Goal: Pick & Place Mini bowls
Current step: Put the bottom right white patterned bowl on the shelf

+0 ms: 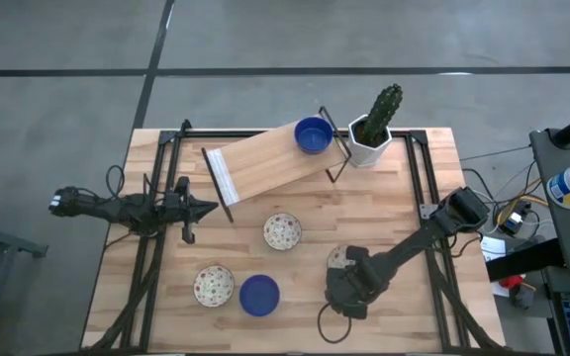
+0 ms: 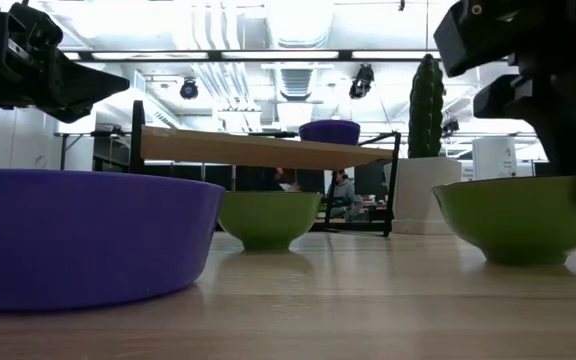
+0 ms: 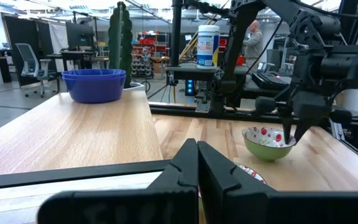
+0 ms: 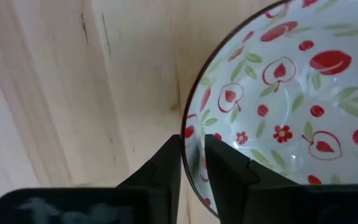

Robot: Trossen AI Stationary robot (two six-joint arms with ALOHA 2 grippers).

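A: What blocks the table's 12 o'clock side?
B: The sloping board (image 1: pixel 270 163) on its stand, a blue bowl (image 1: pixel 312 134) on it, and the cactus pot (image 1: pixel 370 141) at 1 o'clock.
A: Any open wood?
B: Yes, at centre, between the patterned bowl (image 1: pixel 282 231) and the right arm (image 1: pixel 414 247); also around 9 o'clock.

One blue bowl (image 1: pixel 312 135) sits upright, far from both fingers. The patterned bowl (image 4: pixel 278 106) has its rim between the closing right fingers (image 4: pixel 169 165). Two patterned bowls (image 1: pixel 282 231) (image 1: pixel 213 285) and a blue one (image 1: pixel 259 295) lie apart.
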